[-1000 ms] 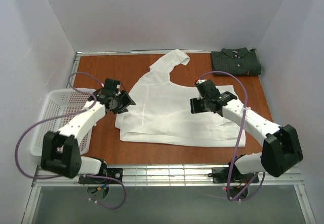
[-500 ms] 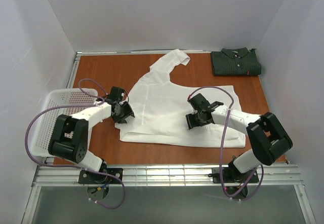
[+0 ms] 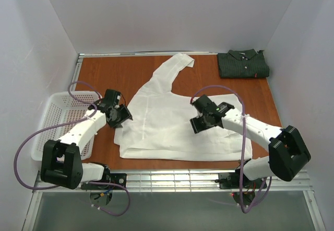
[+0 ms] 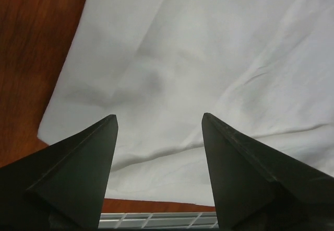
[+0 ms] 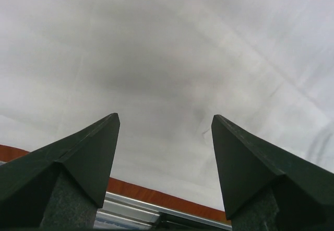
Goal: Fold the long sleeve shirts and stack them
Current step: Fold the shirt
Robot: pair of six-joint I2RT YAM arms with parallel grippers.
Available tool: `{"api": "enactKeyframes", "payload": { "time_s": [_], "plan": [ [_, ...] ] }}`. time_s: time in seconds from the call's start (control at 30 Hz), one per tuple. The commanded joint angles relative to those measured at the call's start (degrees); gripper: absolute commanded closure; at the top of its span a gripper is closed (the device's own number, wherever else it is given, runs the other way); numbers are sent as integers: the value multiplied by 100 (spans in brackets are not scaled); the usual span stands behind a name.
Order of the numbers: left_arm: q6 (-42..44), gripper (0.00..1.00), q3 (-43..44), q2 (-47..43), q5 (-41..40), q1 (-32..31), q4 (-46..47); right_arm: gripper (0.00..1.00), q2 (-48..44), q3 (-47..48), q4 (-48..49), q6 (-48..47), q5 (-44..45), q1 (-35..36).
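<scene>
A white long sleeve shirt (image 3: 167,121) lies partly folded in the middle of the table, one sleeve reaching toward the back. It fills both wrist views (image 4: 209,58) (image 5: 167,48). A dark grey-green shirt (image 3: 243,64) sits folded at the back right corner. My left gripper (image 3: 122,117) hovers at the white shirt's left edge, open, with nothing between its fingers (image 4: 159,117). My right gripper (image 3: 200,124) hangs over the shirt's middle right, also open and empty (image 5: 165,117).
A white mesh basket (image 3: 61,121) stands at the table's left edge beside my left arm. Brown tabletop (image 3: 112,71) shows at the back left. A metal rail (image 3: 172,177) runs along the near edge.
The white shirt's lower part has slid a little toward the near edge. My left gripper has drawn back to the shirt's left edge and opened wider. The right gripper has stayed over the shirt's middle right.
</scene>
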Motion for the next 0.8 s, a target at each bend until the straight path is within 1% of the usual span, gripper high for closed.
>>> {"api": "enactKeyframes", "payload": {
  "time_s": [0.0,0.03,0.07,0.1,0.13,0.17,0.2,0.23,0.27,0.3,0.33,0.4,0.43,0.47,0.5,0.53,0.6,0.77],
  "plan": [
    [1041,31,1400,258,-273,38,347,32,-204,1426,-644,-894,701,-838],
    [1451,27,1498,355,-238,38,688,31,-107,1714,-627,-1052,579,-1094],
    [1725,25,1673,521,-237,38,1057,31,-46,1996,-627,-1123,343,-1680],
    [1815,23,1814,758,-246,38,1391,31,103,2225,-592,-1132,149,-2234],
    [2007,22,2016,1073,-220,38,1621,31,313,2340,-522,-1115,104,-2709],
    [2087,21,2261,1416,-220,38,1745,31,585,2541,-469,-1045,42,-3123],
    [2175,20,2542,1846,-37,38,1798,31,858,2839,-442,-844,-28,-3493],
    [2263,19,2850,2259,61,38,1825,31,1087,2999,-373,-677,6,-3783],
    [2403,19,2983,2446,114,38,1860,31,1280,3061,-250,-588,15,-4021],
    [2405,19,3115,2613,140,38,1895,31,1360,3114,-249,-535,-11,-4024],
    [2605,20,3247,2815,158,38,1956,30,1440,3167,-83,-509,-20,-4180],
    [2860,21,3607,3299,307,38,2053,30,1589,3211,111,-517,24,-4208],
    [3097,22,3713,3439,334,38,2106,28,1633,3220,199,-561,15,-4426],
    [3247,24,3932,3719,412,38,2202,27,1669,3220,382,-631,7,-4480],
    [3353,25,4030,3835,430,38,2238,23,1739,3194,471,-892,-2,-4542],
    [3545,25,4161,3958,431,38,2247,20,1774,3168,585,-1008,-46,-4560],
    [3643,26,4425,4249,360,38,2264,15,1906,3141,735,-1202,-151,-4691],
    [3977,31,4821,4767,492,38,2264,16,2126,3097,850,-1369,-345,-4876]
  ]
}}
